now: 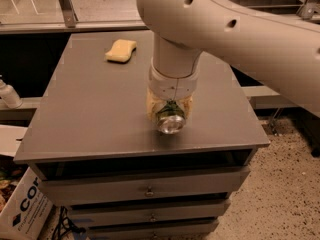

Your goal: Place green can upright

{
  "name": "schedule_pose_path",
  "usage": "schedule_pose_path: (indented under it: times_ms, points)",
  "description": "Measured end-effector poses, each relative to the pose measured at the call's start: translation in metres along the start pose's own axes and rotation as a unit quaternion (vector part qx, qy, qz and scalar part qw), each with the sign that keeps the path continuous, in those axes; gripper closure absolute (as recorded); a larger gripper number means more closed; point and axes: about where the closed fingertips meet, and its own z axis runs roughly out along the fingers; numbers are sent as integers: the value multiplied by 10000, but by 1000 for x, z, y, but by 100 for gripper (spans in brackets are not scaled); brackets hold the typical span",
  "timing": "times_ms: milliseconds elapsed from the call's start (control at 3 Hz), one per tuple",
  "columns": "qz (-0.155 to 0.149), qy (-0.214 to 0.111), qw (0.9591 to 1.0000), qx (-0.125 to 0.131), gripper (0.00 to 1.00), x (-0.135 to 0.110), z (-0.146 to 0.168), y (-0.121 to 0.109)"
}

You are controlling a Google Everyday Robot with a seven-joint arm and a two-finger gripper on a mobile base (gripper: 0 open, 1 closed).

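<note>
The green can [170, 121] lies on its side near the front edge of the grey cabinet top [90, 109], its silver end facing the camera. Only a little of its green body shows between the fingers. My gripper [170, 112] comes straight down from the big white arm and is shut on the can, one pale finger [152, 109] on each side. I cannot tell whether the can touches the surface or hangs just above it.
A yellow sponge [120, 50] lies at the back of the cabinet top. Drawers [145, 189] run below the front edge. A white bottle [8, 94] stands off to the left, and a cardboard box [22, 209] sits on the floor at lower left.
</note>
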Motion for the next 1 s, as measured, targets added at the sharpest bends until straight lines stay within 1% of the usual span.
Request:
schedule_pose_path:
  times_ms: [333, 667, 1000]
  points:
    - [-437, 489, 9975, 280, 100, 6, -16, 8]
    - [-980, 794, 9900, 627, 100, 14, -26, 9]
    - [-1332, 839, 9857, 605, 100, 13, -28, 9]
